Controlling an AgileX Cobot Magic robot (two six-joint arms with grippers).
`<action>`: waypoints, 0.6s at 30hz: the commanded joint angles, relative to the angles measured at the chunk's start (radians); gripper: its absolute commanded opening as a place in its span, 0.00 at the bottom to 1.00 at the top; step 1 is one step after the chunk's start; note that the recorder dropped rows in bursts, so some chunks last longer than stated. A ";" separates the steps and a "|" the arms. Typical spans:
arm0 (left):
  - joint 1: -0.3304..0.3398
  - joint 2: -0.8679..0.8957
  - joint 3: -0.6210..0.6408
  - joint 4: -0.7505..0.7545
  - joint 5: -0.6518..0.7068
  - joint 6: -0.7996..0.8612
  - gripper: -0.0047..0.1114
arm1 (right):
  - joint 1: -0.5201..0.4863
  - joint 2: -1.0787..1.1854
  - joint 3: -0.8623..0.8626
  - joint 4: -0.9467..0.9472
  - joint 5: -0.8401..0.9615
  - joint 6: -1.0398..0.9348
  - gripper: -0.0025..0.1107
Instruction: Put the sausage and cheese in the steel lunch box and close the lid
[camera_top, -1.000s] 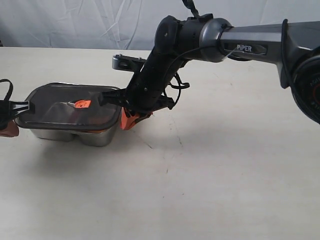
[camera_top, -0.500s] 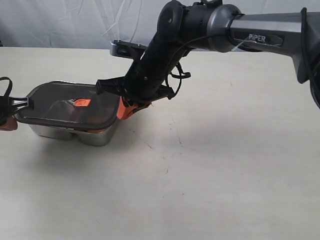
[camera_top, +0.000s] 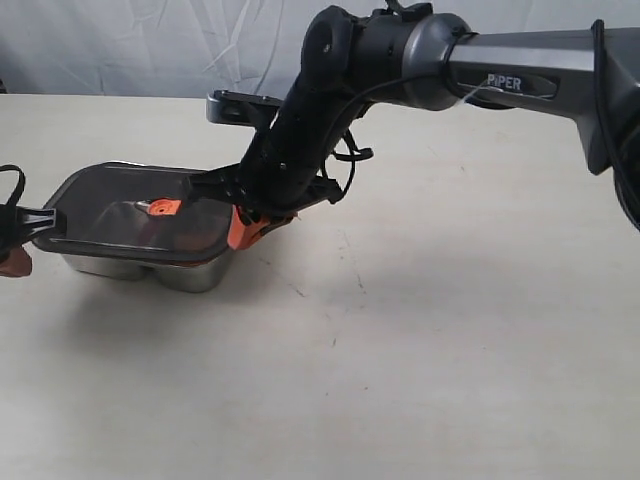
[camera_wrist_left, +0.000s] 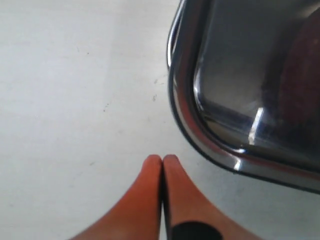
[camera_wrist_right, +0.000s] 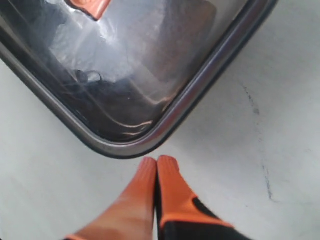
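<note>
Steel lunch box (camera_top: 150, 270) sits mid-left of frame on bench (camera_top: 420, 350), dark lid (camera_top: 110, 215) on top w/ orange valve (camera_top: 165, 208) near centre. Right tool (camera_wrist_right: 157, 161), tips together, is just beside lid's right corner. Left tool (camera_wrist_left: 162, 159), tips together too, is near its left edge.

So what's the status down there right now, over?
Left gripper, right gripper: shut, empty. Dark translucent lid on shiny steel lunch box. Nothing in the way.

On the table (camera_top: 420, 350), the lid (camera_top: 110, 212) lies on the steel lunch box (camera_top: 190, 275), between left hand (camera_wrist_left: 162, 161) and right hand (camera_wrist_right: 157, 162).
</note>
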 joint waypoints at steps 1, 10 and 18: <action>-0.002 -0.002 -0.002 0.003 0.013 -0.004 0.04 | 0.010 -0.002 -0.004 -0.033 -0.014 -0.009 0.01; -0.002 -0.002 -0.060 -0.025 -0.066 -0.004 0.04 | 0.010 0.000 -0.004 -0.121 -0.017 0.011 0.01; -0.002 -0.002 -0.098 -0.015 -0.030 -0.004 0.04 | 0.017 0.000 -0.004 -0.154 -0.070 0.022 0.01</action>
